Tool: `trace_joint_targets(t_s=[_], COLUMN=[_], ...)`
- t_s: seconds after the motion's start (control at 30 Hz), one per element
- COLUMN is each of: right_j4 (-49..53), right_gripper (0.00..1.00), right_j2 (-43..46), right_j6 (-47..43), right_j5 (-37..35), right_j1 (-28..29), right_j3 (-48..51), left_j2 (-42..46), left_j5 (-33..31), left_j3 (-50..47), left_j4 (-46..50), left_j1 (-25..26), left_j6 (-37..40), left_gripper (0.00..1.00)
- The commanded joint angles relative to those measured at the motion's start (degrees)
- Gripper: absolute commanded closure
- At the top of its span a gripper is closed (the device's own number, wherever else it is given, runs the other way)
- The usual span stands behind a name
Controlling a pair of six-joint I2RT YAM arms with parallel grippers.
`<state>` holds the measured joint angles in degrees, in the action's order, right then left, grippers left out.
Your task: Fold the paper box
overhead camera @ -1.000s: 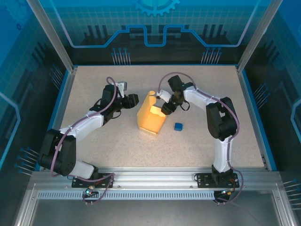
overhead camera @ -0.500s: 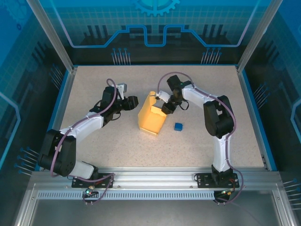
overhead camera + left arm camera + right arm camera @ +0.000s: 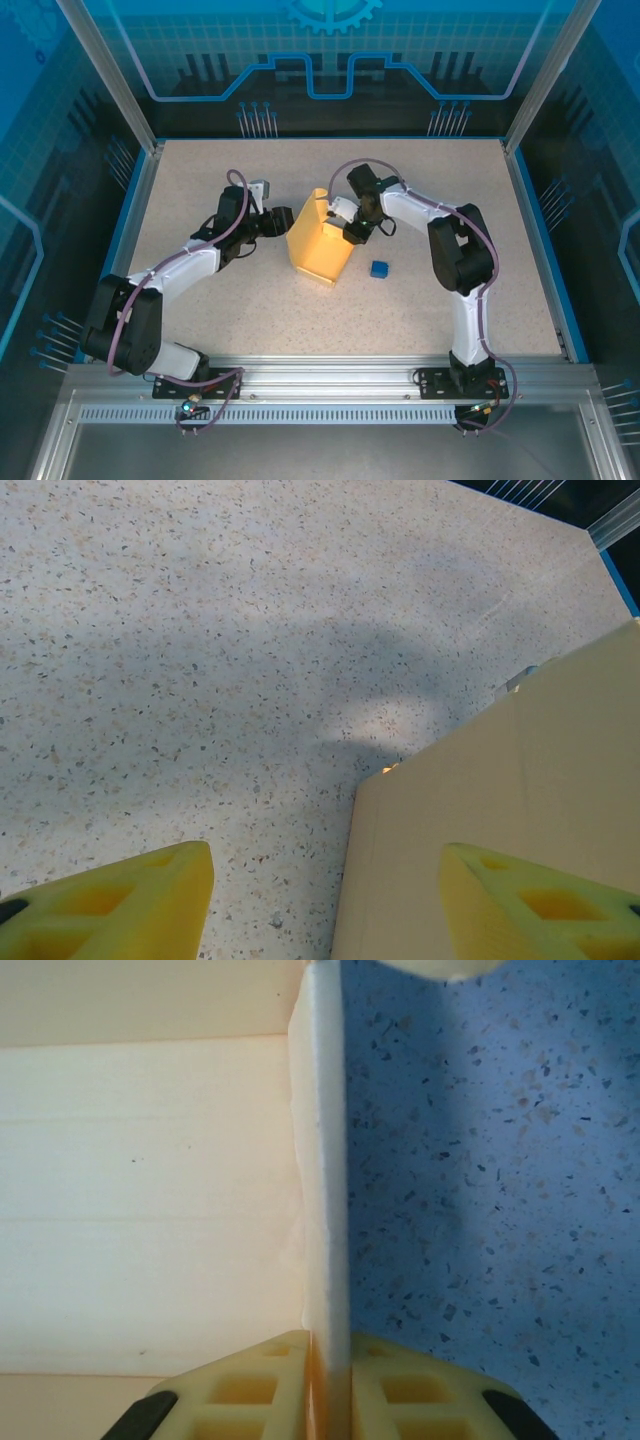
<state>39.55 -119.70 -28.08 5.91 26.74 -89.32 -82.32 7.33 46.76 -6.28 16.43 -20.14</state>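
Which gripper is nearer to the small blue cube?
Right. The right gripper, shut on a wall of the paper box, is just beyond the blue cube; the left gripper stands open across the box, farther away.

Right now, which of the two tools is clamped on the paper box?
The right tool: it pinches a wall of the paper box. The left tool stands open beside the box, gripping nothing.

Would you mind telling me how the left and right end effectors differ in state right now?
The left end effector is open; the right end effector is shut on a thin wall of the paper box. The left end effector holds nothing, with the box just ahead of it; the right end effector pinches that wall's edge. Both are near the box, on opposite sides.
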Motion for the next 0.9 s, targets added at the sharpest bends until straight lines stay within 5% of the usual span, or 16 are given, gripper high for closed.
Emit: trace_joint_targets(t_s=[0.0,0.57,0.87], right_j4=[-0.9,-6.8,-6.8], right_gripper=[0.84,0.93,0.84], right_j2=[-0.6,0.2,3.5], right_j6=[1.0,3.2,6.6], right_j5=[-4.5,-19.9,-12.4], right_j1=[0.7,3.1,2.0], right_j3=[2.0,6.9,6.9], left_j2=[1.6,2.4,1.9], left_j5=[-0.2,-0.9,-0.8], left_j3=[-0.6,-1.8,-2.0], left_j4=[-0.3,-0.1,-0.1], left_j1=[-0.3,-0.3,-0.3], left_j6=[1.8,2.1,2.2], left_gripper=[0.38,0.38,0.38])
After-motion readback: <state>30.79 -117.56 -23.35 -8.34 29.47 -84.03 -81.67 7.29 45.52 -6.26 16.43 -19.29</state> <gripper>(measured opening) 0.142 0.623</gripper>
